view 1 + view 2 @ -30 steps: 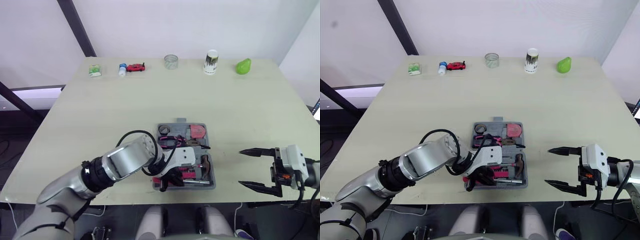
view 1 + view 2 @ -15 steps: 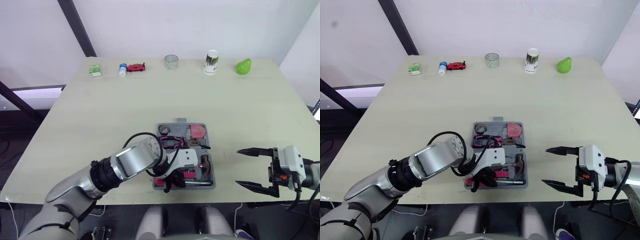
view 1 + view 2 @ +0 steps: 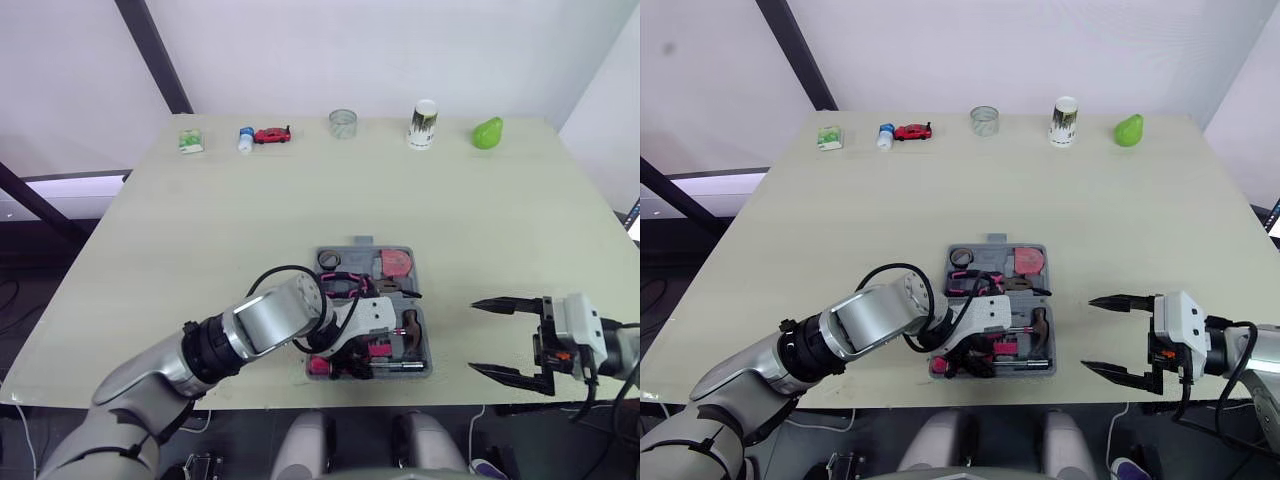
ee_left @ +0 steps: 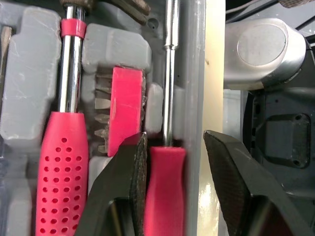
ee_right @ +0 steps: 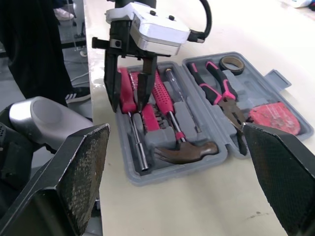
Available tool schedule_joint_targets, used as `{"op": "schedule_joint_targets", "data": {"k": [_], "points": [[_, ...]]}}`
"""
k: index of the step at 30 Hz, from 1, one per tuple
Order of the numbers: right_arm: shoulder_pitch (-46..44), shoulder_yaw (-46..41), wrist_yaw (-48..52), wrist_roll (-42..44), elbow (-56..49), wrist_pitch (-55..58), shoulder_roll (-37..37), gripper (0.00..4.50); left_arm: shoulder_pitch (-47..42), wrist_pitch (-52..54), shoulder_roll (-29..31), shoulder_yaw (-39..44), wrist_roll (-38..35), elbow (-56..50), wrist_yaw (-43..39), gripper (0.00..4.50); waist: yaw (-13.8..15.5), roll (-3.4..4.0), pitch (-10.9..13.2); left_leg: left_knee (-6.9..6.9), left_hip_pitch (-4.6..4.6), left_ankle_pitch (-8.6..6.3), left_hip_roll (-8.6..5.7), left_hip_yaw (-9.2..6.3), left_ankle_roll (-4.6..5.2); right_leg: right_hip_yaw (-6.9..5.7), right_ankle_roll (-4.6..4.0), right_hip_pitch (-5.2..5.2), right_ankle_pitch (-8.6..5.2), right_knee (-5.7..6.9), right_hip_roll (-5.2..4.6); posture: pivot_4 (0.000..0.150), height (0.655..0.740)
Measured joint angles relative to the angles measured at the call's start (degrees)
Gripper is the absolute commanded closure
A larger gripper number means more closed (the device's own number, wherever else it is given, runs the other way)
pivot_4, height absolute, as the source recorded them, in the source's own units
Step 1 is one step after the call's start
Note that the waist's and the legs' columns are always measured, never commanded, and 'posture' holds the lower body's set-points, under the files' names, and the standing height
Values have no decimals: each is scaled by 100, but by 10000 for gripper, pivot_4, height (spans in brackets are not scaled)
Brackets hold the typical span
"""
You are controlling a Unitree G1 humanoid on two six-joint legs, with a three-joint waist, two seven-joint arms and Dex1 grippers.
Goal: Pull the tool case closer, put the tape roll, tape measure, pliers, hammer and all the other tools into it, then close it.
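My left tool [image 4: 174, 142] is spread open at the near edge of the tool case [image 3: 424, 362], with 1 finger inside against the red screwdriver [image 4: 165, 196] and the other outside the wall. My right tool [image 3: 474, 336] hangs open off the tabletop [image 3: 250, 220], well apart from the case, which holds the hammer [image 5: 184, 151] and pliers [image 5: 219, 93].

Silver left arm [image 3: 250, 325], black joint rings, looping black cables [image 3: 272, 271], white-bodied right gripper [image 3: 471, 336], black pointed fingers [image 3: 500, 306].

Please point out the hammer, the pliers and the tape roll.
hammer [image 5: 189, 151], right wrist view, on its metal head.
pliers [image 5: 231, 108], right wrist view, near the joint.
tape roll [image 5: 229, 69], right wrist view, on its outer wall.
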Motion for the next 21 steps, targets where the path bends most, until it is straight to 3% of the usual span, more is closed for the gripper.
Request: {"op": "schedule_joint_targets", "data": {"k": [11, 15, 20, 21], "points": [[0, 3, -80, -30, 5, -8, 12, 0, 61, -416, 196, 360, -77, -6, -206, 27741, -1, 0, 0, 0, 0, 0, 2, -1, -1, -1, 0, 0, 0, 1, 0, 1500, 7400], [-72, 61, -96, -33, 1, -8, 38, 0, 994, -1577, 182, 1336, -287, -158, -284, 27741, -25, 4, -2, -2, 4, 3, 10, -1, -6, 8, -1, -2, 0, -1, 0, 1500, 7400], [-177, 171, -104, -35, 5, 0, 71, 0, 1814, -2761, 255, 1890, -405, -190, -651, 27741, 9, 4, -2, 0, 5, 0, 9, -4, -1, 5, -1, 1, 1, 0, -3, 1500, 7400], [-209, 210, -106, -36, 5, 1, 73, 0, 1936, -2948, 242, 1988, -413, -151, -729, 31550, 14, 4, -2, 0, 5, 0, 8, -4, 0, 5, 0, 2, 1, 0, -4, 1500, 7400]]}}
